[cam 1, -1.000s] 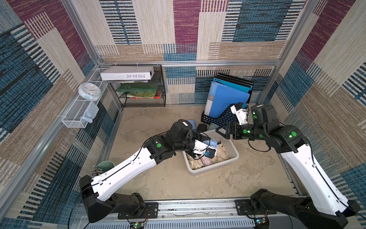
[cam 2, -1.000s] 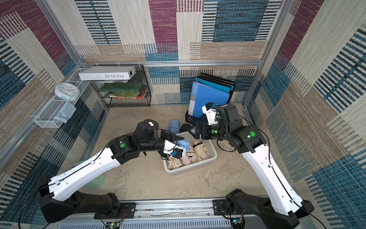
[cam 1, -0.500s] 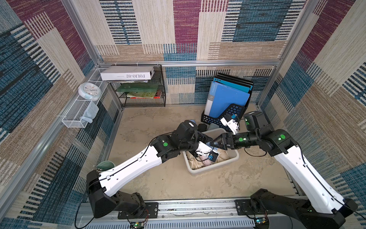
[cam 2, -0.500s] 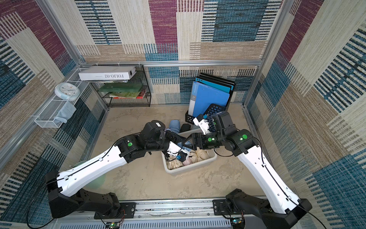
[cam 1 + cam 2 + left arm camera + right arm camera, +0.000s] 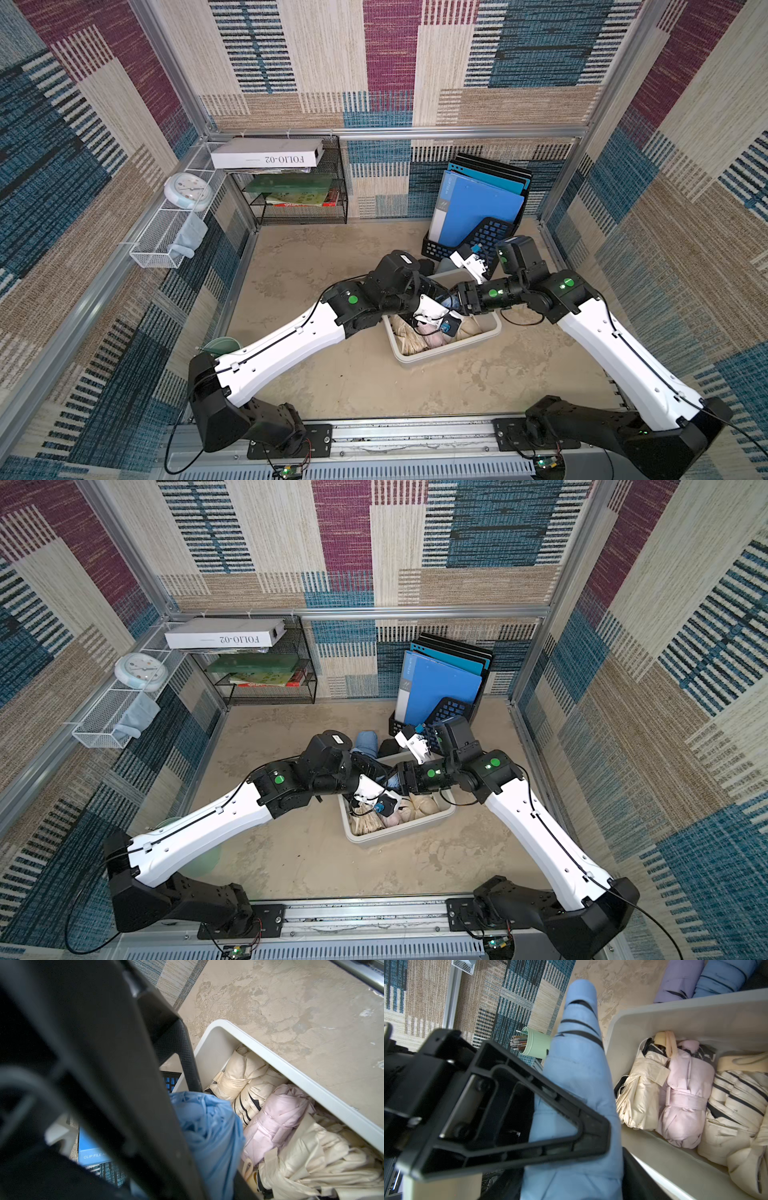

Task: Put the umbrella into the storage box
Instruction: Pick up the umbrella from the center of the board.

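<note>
The job is partway done, by my reading: the light-blue folded fabric umbrella with thin black stripes [image 5: 579,1068] is up off the mottled sandy floor [image 5: 616,982] but not yet inside the off-white rectangular plastic storage box with rounded corners [image 5: 716,1022]. The left pincer [image 5: 444,302] is clamped on the umbrella's crumpled, bunched end, which sits right at the tip of its textured finger [image 5: 182,1053] in the left wrist view. The right pincer [image 5: 616,1145] has a jaw on each side of the sleeved part; both look close to the fabric, but I cannot tell whether they press on it. From the right pincer the umbrella runs outward, its tapered end well beyond the fingertips and over bare floor. The box lies just beside and below those fingertips, so the umbrella passes along the box's end wall rather than down in it. Inside the box, just past the right pincer, three folded umbrellas lie side by side and touching: a cream one [image 5: 639,1088], a pale pink one [image 5: 685,1101] and a cream one with black stripes [image 5: 737,1105]. A bare strip of box bottom shows nearest the pincer. What seems left is to bring the long end over the rim, lower it and let go. Beyond the box's far wall from the pincer, a lilac umbrella [image 5: 679,978] and another blue umbrella [image 5: 724,978] lie outside on the floor
</note>
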